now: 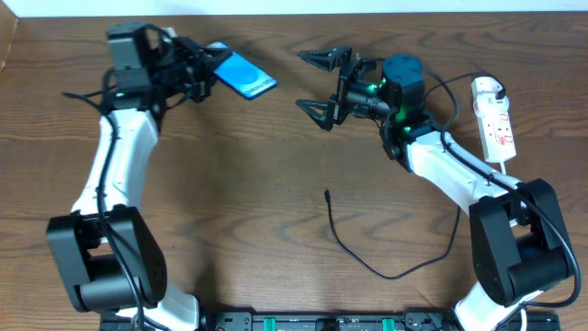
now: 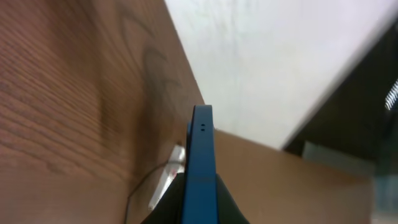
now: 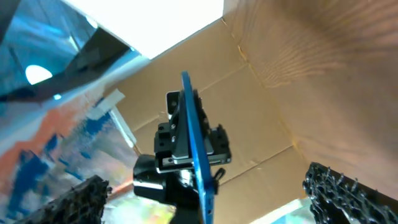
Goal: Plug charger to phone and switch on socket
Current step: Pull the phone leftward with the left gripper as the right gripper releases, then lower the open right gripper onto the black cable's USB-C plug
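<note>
1. Left end effector (image 1: 204,62), upper left of the overhead frame, is clamped on one end of the phone (image 1: 244,76).
2. The phone is lifted off the table (image 1: 239,193), blue face up. It is edge-on in the left wrist view (image 2: 200,168) and in the right wrist view (image 3: 194,143).
3. Right end effector (image 1: 322,85), top centre, has its jaws wide and nothing between them. It faces the phone and stays apart from it.
4. Charger (image 1: 386,274) lies loose on the table, lower centre. Its tip (image 1: 328,194) is free, well apart from the phone.
5. Socket (image 1: 497,124) lies flat at the right edge, beside the right arm. Switch state cannot be told.
</note>
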`<state>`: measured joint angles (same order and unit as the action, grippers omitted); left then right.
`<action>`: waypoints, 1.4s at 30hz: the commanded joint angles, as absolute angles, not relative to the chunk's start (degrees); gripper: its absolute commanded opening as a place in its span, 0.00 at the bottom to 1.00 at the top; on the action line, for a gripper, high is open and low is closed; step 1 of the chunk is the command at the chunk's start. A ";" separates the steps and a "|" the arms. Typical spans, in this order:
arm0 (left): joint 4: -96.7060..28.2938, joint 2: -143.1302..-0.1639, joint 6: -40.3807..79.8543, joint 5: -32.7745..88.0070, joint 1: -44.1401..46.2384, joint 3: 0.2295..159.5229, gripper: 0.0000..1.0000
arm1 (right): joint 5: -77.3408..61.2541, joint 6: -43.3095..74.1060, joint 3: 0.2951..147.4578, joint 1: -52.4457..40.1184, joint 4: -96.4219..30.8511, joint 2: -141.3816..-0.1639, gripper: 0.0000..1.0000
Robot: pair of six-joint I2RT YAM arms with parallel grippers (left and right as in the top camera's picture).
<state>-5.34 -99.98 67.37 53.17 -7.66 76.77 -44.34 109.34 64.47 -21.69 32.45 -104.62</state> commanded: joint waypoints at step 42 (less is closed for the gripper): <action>-2.02 -99.98 29.56 87.37 -17.93 76.90 0.07 | -12.32 21.12 77.38 -30.15 -41.45 -103.72 0.93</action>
<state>-2.44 -99.98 30.37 86.43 -16.97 76.73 -23.66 24.03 74.46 -27.59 -39.20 -104.55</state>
